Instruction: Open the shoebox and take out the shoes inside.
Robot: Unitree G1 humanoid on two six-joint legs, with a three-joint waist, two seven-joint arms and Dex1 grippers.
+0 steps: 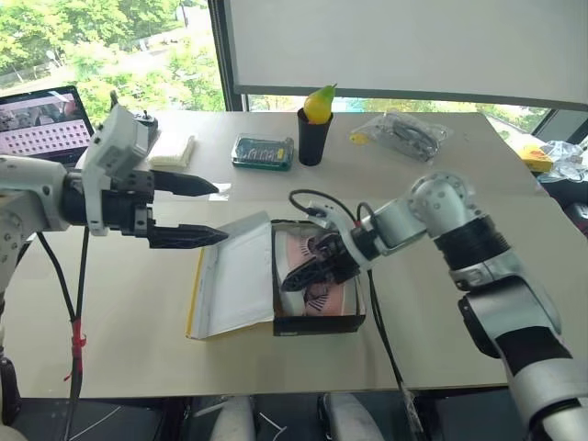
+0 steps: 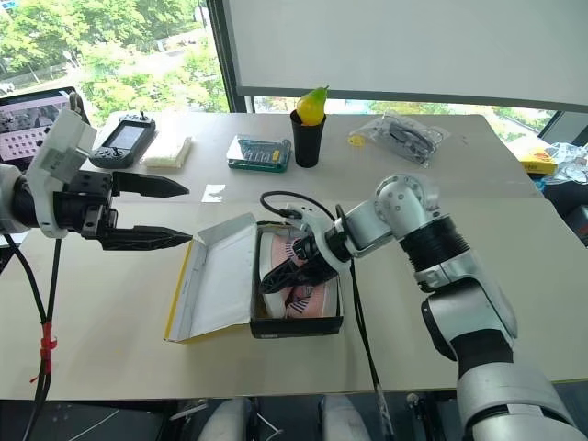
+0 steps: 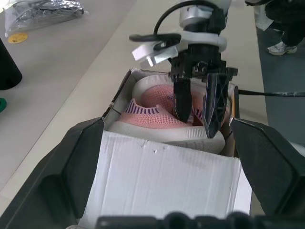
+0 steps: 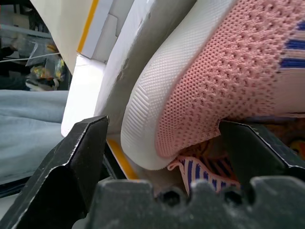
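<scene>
On the pale bench [image 1: 441,312] we see the shoebox [image 1: 317,322] lying open set back from the front edge, its yellow-edged lid [image 1: 234,276] folded flat to our left, white inside showing, black walls. Inside lie the shoes [image 3: 162,117], pink knit with white soles. Our right hand [image 1: 308,274] reaches in, fingers spread around one shoe's end. Our left hand [image 1: 207,213] hovers open beside the lid.

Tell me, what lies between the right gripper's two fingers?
The toe of one pink shoe lies between the open right gripper's fingers, in the right wrist view.
</scene>
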